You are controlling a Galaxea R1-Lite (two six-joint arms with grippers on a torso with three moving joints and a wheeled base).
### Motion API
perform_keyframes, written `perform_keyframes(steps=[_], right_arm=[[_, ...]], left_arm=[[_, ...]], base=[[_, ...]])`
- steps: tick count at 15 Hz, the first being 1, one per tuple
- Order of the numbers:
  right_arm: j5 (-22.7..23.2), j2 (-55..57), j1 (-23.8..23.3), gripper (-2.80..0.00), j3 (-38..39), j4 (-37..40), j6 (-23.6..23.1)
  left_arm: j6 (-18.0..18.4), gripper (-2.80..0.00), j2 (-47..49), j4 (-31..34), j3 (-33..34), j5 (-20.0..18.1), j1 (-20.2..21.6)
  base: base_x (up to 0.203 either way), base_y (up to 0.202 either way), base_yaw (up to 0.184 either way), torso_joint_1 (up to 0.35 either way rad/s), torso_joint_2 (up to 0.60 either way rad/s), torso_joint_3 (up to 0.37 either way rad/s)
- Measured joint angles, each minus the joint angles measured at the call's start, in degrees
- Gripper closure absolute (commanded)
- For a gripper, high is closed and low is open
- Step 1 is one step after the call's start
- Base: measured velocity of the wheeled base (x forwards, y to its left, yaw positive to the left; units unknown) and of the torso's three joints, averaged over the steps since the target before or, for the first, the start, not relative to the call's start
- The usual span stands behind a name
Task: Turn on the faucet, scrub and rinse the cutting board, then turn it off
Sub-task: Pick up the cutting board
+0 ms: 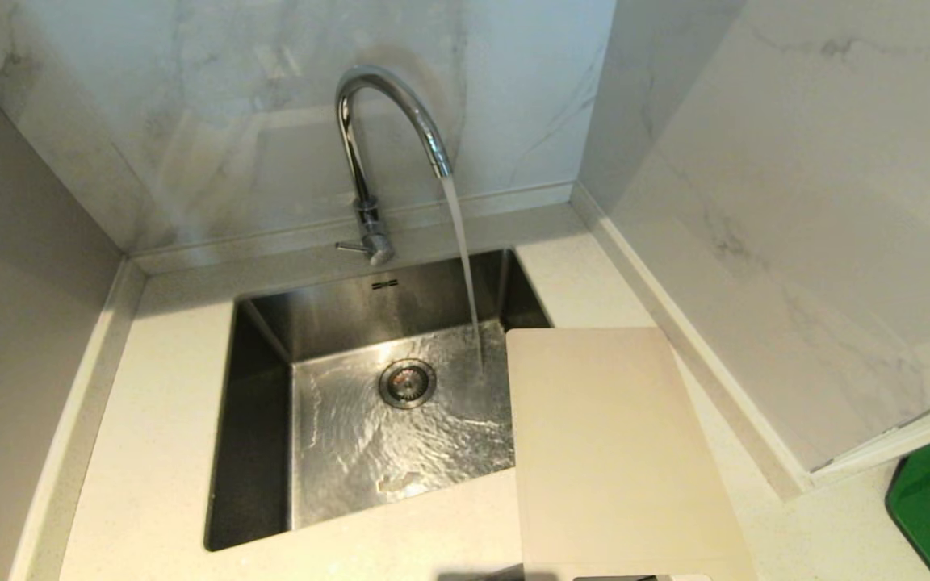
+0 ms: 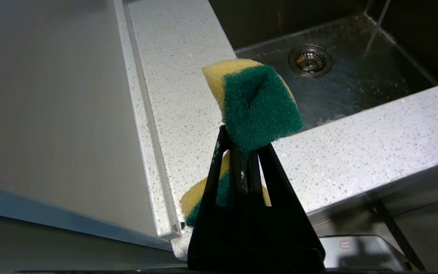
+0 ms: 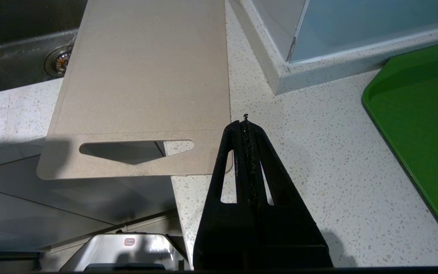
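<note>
Left gripper clamped on a sponge, beside the sink; right gripper closed, empty.
Faucet runs into the sink; cutting board overhangs its right edge. Scrubbing probably comes next: sponge onto board.

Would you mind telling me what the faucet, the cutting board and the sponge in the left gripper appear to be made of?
Faucet: polished chromed metal, judging by its mirror-like reflections.
Cutting board: probably matte plastic; cream-white, thin, with rounded corners and a cut slot handle.
Sponge: soft yellow foam with a coarse green fibrous scouring layer, buckled where the left gripper pinches it.
</note>
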Motion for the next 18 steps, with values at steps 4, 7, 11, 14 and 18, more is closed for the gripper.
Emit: perform_keyframes(steps=[4, 7, 11, 14, 18], right_arm=[[0.0, 0.0, 0.0, 0.0, 0.0, -0.02, 0.01], [0.0, 0.0, 0.0, 0.0, 0.0, 0.0, 0.0], [0.0, 0.0, 0.0, 0.0, 0.0, 0.02, 0.03], [0.0, 0.0, 0.0, 0.0, -0.01, 0.27, -0.08], [0.02, 0.0, 0.0, 0.0, -0.12, 0.49, -0.22]], left_arm=[[-1.64, 0.0, -0.05, -0.02, 0.1, 0.02, 0.0], [-1.85, 0.0, -0.07, -0.01, 0.1, 0.08, 0.0], [-1.44, 0.0, -0.07, 0.13, 0.1, 0.17, 0.0], [-2.71, 0.0, -0.07, 0.09, 0.1, 0.29, 0.0], [-2.95, 0.0, -0.07, 0.06, 0.1, 0.34, 0.02]], base=[[0.0, 0.0, 0.0, 0.0, 0.0, 0.0], [0.0, 0.0, 0.0, 0.0, 0.0, 0.0], [0.0, 0.0, 0.0, 0.0, 0.0, 0.0], [0.0, 0.0, 0.0, 0.0, 0.0, 0.0], [0.0, 0.0, 0.0, 0.0, 0.0, 0.0]])
